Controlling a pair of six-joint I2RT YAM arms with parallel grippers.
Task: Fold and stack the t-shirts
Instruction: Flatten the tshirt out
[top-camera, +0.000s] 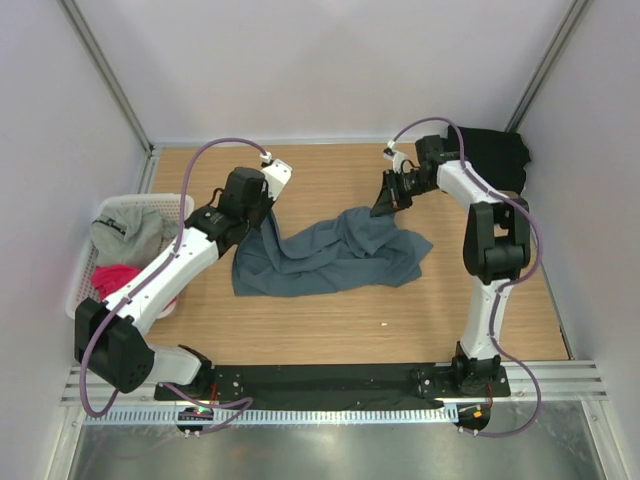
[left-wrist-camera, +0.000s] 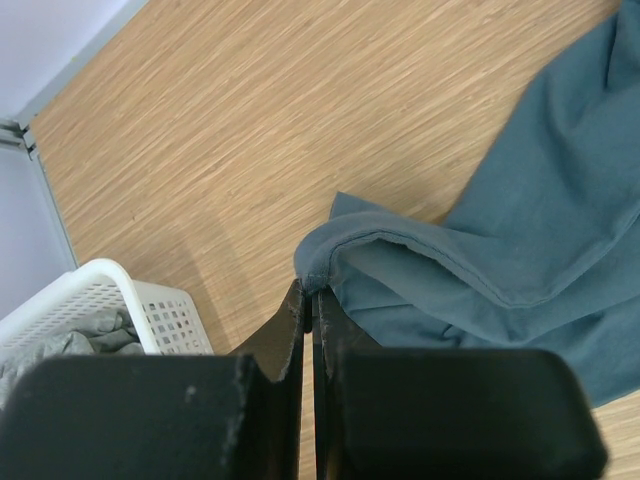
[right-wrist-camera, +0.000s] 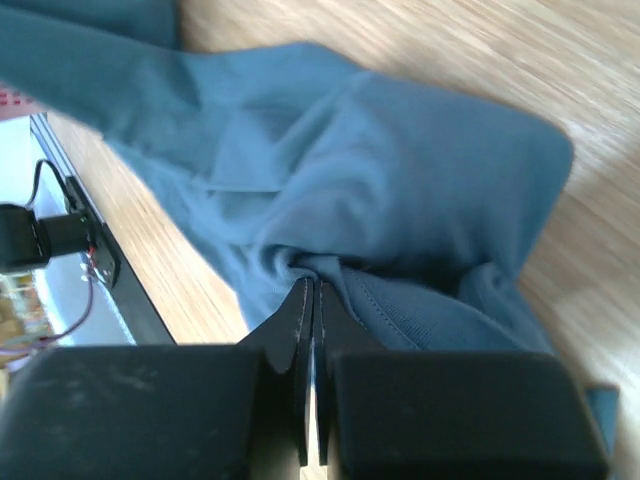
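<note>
Blue-grey tee (top-camera: 330, 255): mid-frame, crumpled.
L gripper (left-wrist-camera: 308, 297): clamped on hem.
R gripper (right-wrist-camera: 309, 287): clamped on fold.
Handling: likely limp, light; take corners.

Loose t-shirt (top-camera: 330, 262) lies mid-bench (top-camera: 330, 335), left claw (top-camera: 262, 220) at its left end, right claw (top-camera: 385, 207) at its far edge; corner t-shirt (top-camera: 495, 155) far right; basket (top-camera: 78, 275) at left edge holds rear t-shirt (top-camera: 125, 232) and front t-shirt (top-camera: 112, 277).
</note>
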